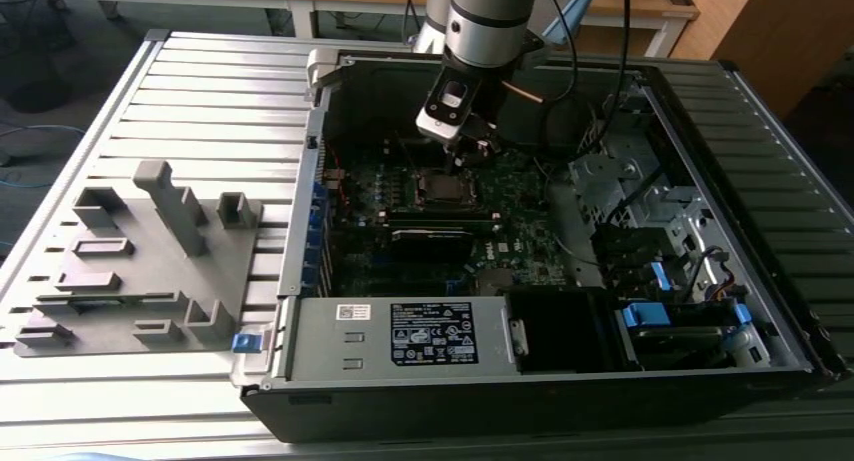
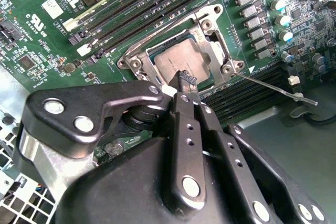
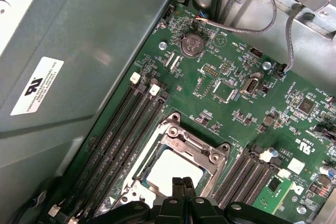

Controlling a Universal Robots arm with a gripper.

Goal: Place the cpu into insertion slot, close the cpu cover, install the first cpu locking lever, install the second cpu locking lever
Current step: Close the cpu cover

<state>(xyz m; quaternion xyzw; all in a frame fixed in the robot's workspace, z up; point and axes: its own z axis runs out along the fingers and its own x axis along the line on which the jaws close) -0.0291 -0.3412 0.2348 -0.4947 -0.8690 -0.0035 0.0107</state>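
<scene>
The cpu [image 2: 177,59] lies flat in the insertion slot [image 1: 441,188], its dull grey face showing through the window of the cpu cover [image 2: 210,29], which rests down over it. In the first wrist view the cpu [image 3: 169,167] and the cpu cover [image 3: 195,142] sit just beyond my fingertips. My gripper [image 2: 186,80] is shut with nothing between its fingers, its tip at the near edge of the chip's face. In the exterior view the gripper [image 1: 462,158] hangs just above the socket. A thin metal locking lever [image 2: 274,89] sticks out sideways from the socket's corner.
Long black memory slots [image 2: 152,3] run on both sides of the socket. The open computer case [image 1: 320,71] walls in the board, with a labelled power supply [image 1: 427,336] at the front and drive bays with cables [image 1: 641,211] on the exterior view's right. A grey fixture block [image 1: 134,271] sits outside.
</scene>
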